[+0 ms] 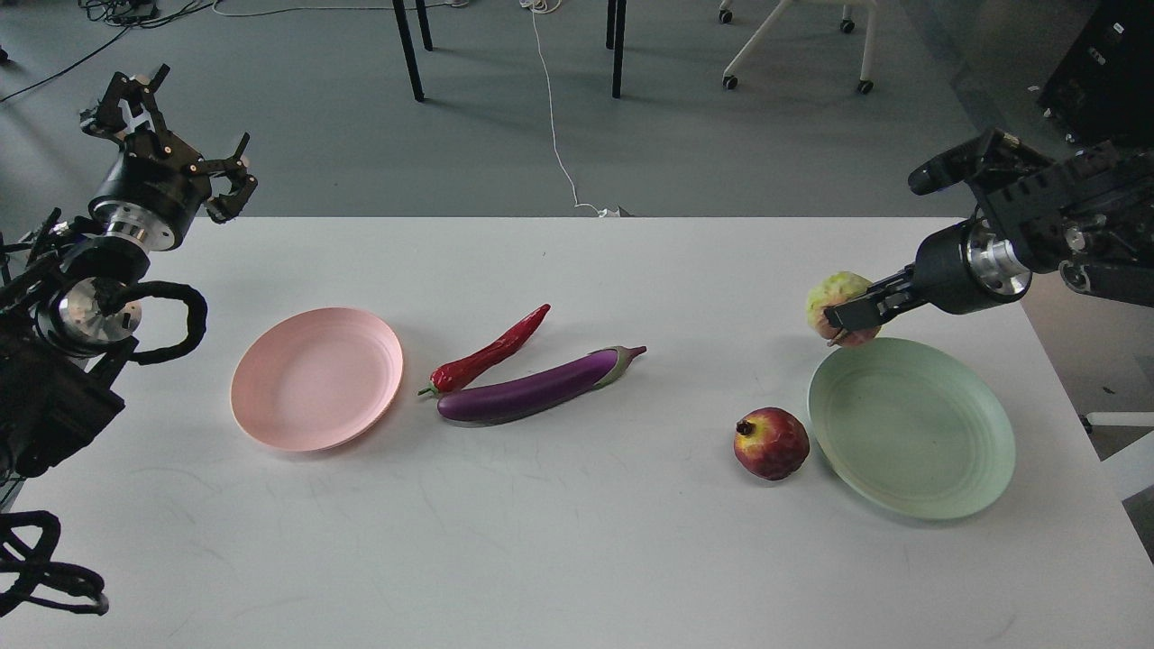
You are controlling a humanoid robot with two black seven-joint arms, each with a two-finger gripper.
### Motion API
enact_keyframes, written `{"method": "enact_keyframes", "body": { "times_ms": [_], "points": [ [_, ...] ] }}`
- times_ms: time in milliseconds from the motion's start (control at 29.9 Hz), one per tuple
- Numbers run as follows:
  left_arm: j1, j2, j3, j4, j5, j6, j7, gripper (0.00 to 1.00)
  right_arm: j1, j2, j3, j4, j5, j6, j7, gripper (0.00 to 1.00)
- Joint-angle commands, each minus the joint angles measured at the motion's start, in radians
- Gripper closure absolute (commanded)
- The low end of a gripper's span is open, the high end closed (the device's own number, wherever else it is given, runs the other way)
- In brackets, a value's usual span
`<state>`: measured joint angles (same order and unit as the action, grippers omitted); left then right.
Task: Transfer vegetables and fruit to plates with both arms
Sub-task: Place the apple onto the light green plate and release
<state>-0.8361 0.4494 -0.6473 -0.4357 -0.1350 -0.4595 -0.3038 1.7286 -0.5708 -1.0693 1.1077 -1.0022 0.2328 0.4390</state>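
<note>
My right gripper point(845, 317) is shut on the bumpy yellow-green ball point(837, 297) and holds it in the air just above the far left rim of the pale green plate point(911, 428). The dark-red pomegranate point(771, 443) lies on the table against that plate's left edge. The purple eggplant point(538, 386) and the red chili pepper point(489, 352) lie side by side mid-table. The pale pink plate point(315, 377) sits to their left and holds nothing. My left gripper point(171, 122) is open, raised beyond the table's far left corner.
The white table point(577, 550) ends close behind the plates on the right. Beyond its far edge are table legs, a white cable on the floor and a wheeled chair base point(793, 54). A dark cabinet point(1109, 72) stands at the far right.
</note>
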Motion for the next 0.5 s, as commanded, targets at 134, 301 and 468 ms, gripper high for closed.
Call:
{"method": "enact_keyframes", "body": {
  "times_ms": [134, 301, 468],
  "points": [
    [0.0, -0.001, 0.0, -0.003, 0.002, 0.004, 0.002, 0.02, -0.138, -0.135, 0.017, -0.025, -0.067, -0.01, 0.0, 0.49],
    [0.0, -0.001, 0.001, -0.005, 0.002, 0.002, 0.002, 0.02, -0.188, -0.138, 0.058, -0.029, -0.065, -0.016, -0.003, 0.28],
    [0.0, 0.006, 0.001, -0.003, 0.002, -0.001, 0.002, 0.02, -0.19, -0.138, 0.068, -0.032, -0.067, -0.01, -0.04, 0.03]
  ]
}}
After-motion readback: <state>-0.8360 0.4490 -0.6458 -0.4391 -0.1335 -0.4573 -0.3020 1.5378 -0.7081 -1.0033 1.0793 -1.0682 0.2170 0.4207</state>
